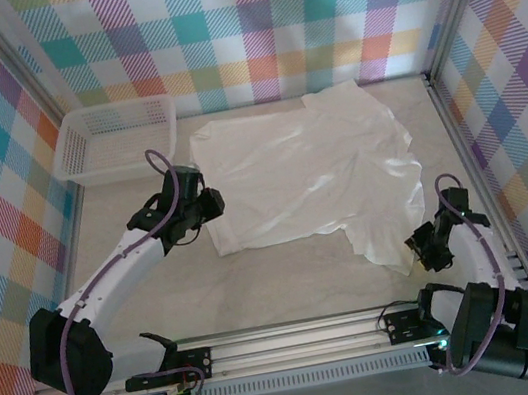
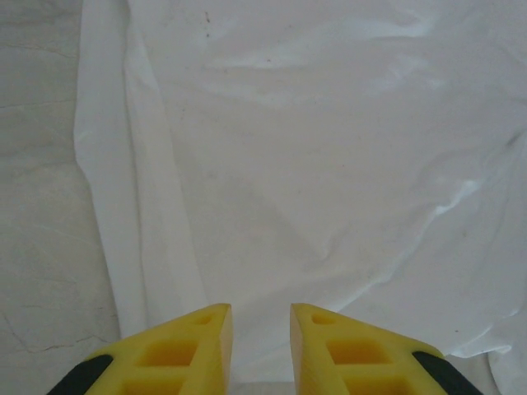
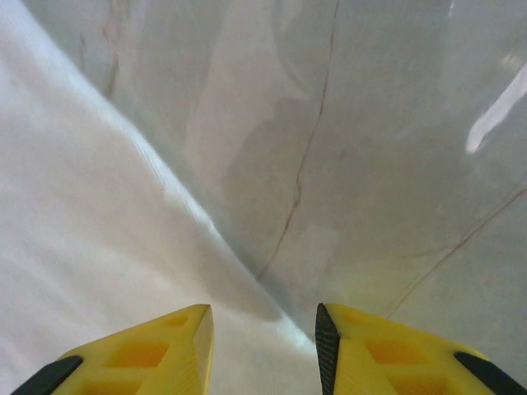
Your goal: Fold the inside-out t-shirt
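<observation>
The inside-out t-shirt [image 1: 304,165] lies spread almost flat on the worktop [image 1: 290,289], just right of the basket [image 1: 65,158]. We judge it light, limp and a little slippery, so a pinch should catch an edge or corner, not the open middle. Our left gripper [image 2: 260,317], narrowly parted and empty, hangs over the shirt edge nearest the basket. Our right gripper [image 3: 263,319], parted somewhat wider, straddles the edge at the corner farthest from the basket.
</observation>
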